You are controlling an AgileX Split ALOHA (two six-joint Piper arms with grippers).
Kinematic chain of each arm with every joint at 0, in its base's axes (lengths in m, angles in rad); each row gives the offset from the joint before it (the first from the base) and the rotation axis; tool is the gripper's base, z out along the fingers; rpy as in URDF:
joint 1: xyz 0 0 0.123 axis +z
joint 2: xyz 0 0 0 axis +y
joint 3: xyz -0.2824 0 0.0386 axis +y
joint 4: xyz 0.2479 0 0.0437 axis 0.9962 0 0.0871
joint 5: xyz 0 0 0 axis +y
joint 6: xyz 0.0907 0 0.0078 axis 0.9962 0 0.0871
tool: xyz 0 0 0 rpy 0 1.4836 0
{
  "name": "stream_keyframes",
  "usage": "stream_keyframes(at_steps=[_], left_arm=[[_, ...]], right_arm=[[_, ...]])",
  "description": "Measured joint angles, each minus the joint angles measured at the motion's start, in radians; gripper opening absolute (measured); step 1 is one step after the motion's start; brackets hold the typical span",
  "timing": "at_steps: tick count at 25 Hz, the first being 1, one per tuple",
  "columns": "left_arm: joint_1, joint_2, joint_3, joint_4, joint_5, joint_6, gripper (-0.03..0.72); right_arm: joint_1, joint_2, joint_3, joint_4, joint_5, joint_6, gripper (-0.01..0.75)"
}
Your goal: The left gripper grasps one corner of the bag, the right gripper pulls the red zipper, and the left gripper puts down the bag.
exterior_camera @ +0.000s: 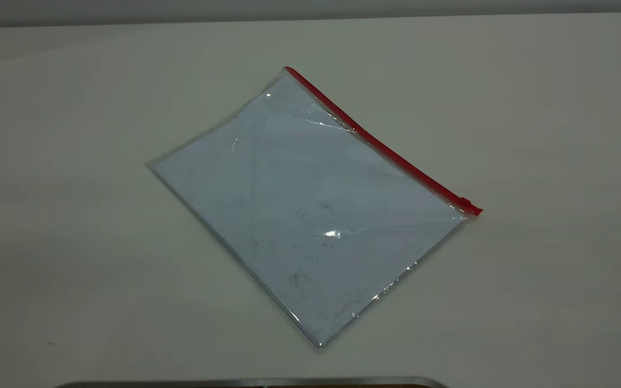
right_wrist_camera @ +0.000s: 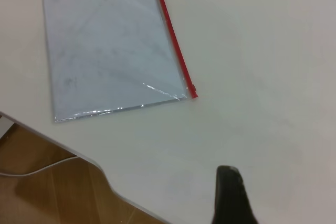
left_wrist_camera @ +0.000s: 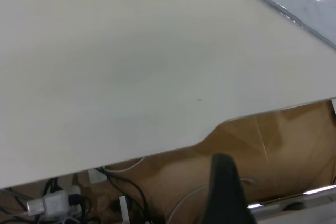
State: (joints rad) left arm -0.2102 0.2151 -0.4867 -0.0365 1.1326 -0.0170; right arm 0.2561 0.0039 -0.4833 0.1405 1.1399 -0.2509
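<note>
- Black end-effector parts are all that shows of either arm: in the left wrist view one dark finger of the left end effector (left_wrist_camera: 224, 192) hangs off the counter (exterior_camera: 73, 108), over the notch in the counter's edge, with brown floor and a tangle of cables (left_wrist_camera: 58, 200) beyond it.
- One finger of the right end effector (right_wrist_camera: 232, 195) shows in the right wrist view, above bare counter and well apart from the bag (exterior_camera: 310, 210).
- Neither end effector appears in the exterior view, and whether either one is spread or closed cannot be told from a single finger; neither touches the bag.
- Lying flat near the middle of the counter, the bag is turned diagonally to the counter's edges.
- It is a clear, pale bluish rectangular pouch, smudged with dark marks, creased, and catching bright glints of light.
- Along one long edge of the bag runs the red zipper (exterior_camera: 383, 145), a thin bright strip.
- A small red slider tab (exterior_camera: 466, 202) sits at the zipper's end on the right arm's side of the bag, just beside the corner of the bag (exterior_camera: 475, 211).
- Only an edge of the bag shows in the left wrist view, far from the left finger.
</note>
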Motion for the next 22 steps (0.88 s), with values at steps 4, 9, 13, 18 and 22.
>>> stream_keyframes(at_steps=[4, 9, 13, 18, 22], left_arm=[[0.000, 0.000, 0.001, 0.000, -0.003, 0.000, 0.590], [0.000, 0.000, 0.001, 0.000, -0.003, 0.000, 0.590], [0.014, -0.011, 0.001, 0.001, -0.003, 0.010, 0.590], [0.127, -0.083, 0.001, 0.004, -0.003, 0.037, 0.590], [0.189, -0.171, 0.001, 0.004, -0.002, 0.045, 0.590]], right_arm=[[0.000, 0.000, 0.000, 0.000, 0.000, 0.000, 0.511], [0.000, 0.000, 0.000, 0.001, 0.000, 0.000, 0.511], [0.000, 0.000, 0.000, 0.001, 0.000, 0.000, 0.511], [0.000, 0.000, 0.000, 0.001, -0.001, 0.000, 0.511], [0.000, 0.000, 0.000, 0.001, -0.001, 0.000, 0.511]])
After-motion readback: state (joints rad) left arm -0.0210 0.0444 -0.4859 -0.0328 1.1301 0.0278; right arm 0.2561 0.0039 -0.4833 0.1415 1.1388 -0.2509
